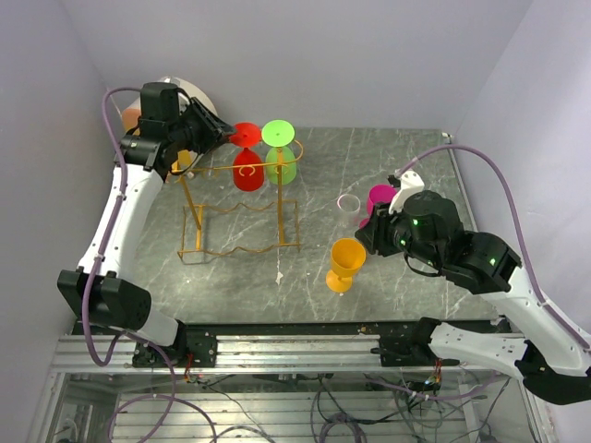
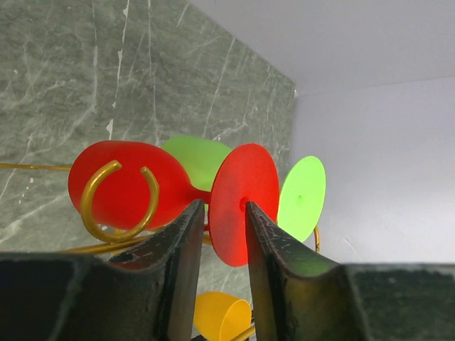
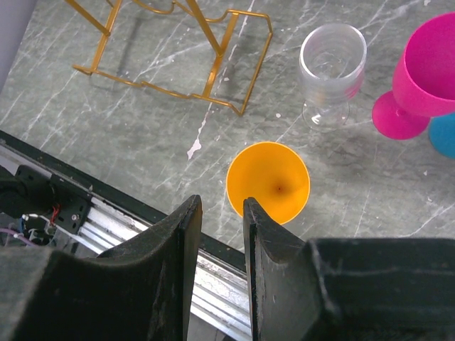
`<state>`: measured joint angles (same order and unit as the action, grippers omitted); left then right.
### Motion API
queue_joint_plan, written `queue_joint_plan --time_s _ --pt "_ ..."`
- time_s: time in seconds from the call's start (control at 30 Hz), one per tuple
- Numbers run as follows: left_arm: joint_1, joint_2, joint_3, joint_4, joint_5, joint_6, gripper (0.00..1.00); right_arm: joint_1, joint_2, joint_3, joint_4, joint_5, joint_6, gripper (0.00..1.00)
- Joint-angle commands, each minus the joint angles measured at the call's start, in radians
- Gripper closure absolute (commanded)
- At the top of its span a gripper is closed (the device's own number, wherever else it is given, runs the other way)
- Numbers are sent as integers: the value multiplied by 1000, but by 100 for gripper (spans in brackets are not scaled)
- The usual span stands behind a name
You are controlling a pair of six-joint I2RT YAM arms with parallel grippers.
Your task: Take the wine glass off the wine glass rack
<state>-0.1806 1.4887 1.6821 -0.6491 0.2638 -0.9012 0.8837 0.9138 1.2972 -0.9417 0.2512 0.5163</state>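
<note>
The gold wire wine glass rack (image 1: 238, 210) stands at the back left. A red wine glass (image 1: 247, 170) and a green one (image 1: 281, 162) hang upside down from its top rail, feet up. My left gripper (image 1: 222, 133) is at the red glass's foot. In the left wrist view, my left gripper (image 2: 222, 206) is open, its fingertips on either side of the red foot disc (image 2: 242, 177), with a gap showing on the left side. My right gripper (image 1: 366, 231) (image 3: 219, 202) is open and empty, above an orange glass (image 3: 268, 181) standing on the table.
A clear glass (image 1: 348, 203) and a pink glass (image 1: 380, 197) stand at the middle right, with a blue item (image 3: 444, 135) beside them. A white-and-orange drum (image 1: 189, 92) sits behind the left arm. A yellow cup (image 2: 220, 312) shows low by the rack.
</note>
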Motion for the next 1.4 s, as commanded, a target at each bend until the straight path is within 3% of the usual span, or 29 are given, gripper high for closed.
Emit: queue_joint_plan --time_s 0.0,0.27,0.5,1.03,1.37 --pt "-11 -1 -28 71 29 -21 63 5 -9 -16 33 5 5 70" --pt "-11 -27 -87 139 50 -61 84 5 -11 -22 35 6 7 70" --pt "-11 -67 -115 165 21 -85 92 4 -10 -33 53 -3 7 70" --pt "-11 -166 -324 417 -16 -261 93 4 -17 -52 73 -15 1 70" --pt "-11 -228 -319 344 -140 -230 93 4 -16 -59 90 -18 -4 70"
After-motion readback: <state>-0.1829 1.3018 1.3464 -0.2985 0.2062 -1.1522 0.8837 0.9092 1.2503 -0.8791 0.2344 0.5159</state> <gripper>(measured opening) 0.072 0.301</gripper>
